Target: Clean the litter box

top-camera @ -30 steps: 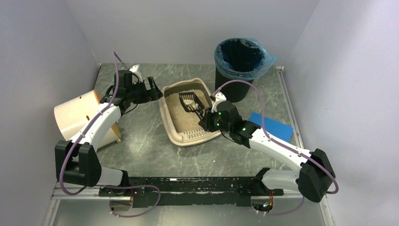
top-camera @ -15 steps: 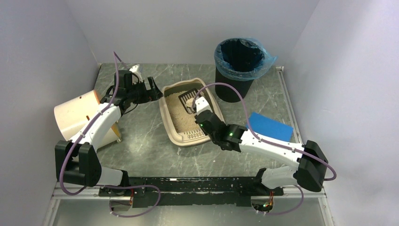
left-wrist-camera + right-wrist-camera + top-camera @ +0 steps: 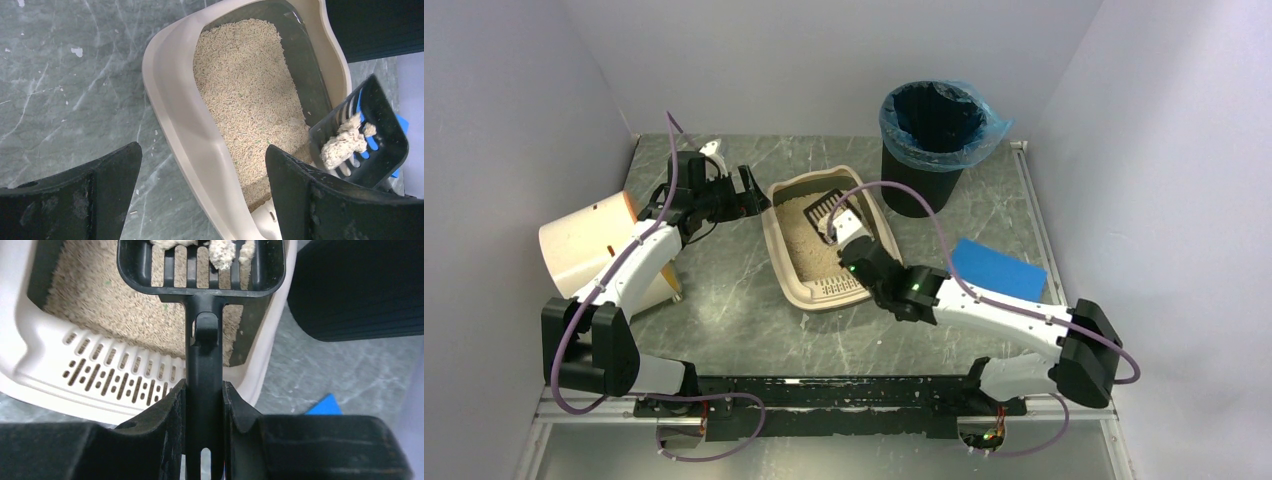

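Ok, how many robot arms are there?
2. The left arm reaches beside the litter box, jaws open. The right arm holds a black scoop over it.

the litter box is smooth beige plastic with a soft sheen along its rim, and the litter in it is matt, tan and coarse, like short pellets. the scoop is black moulded plastic, dull with faint highlights on its handle; the clump in it looks pale, rough and crumbly. the table is smooth grey-green with marble-like veins. the left gripper has matt black fingers, scuffed and dusted pale. the bin wears a thin, crinkled, translucent blue liner.
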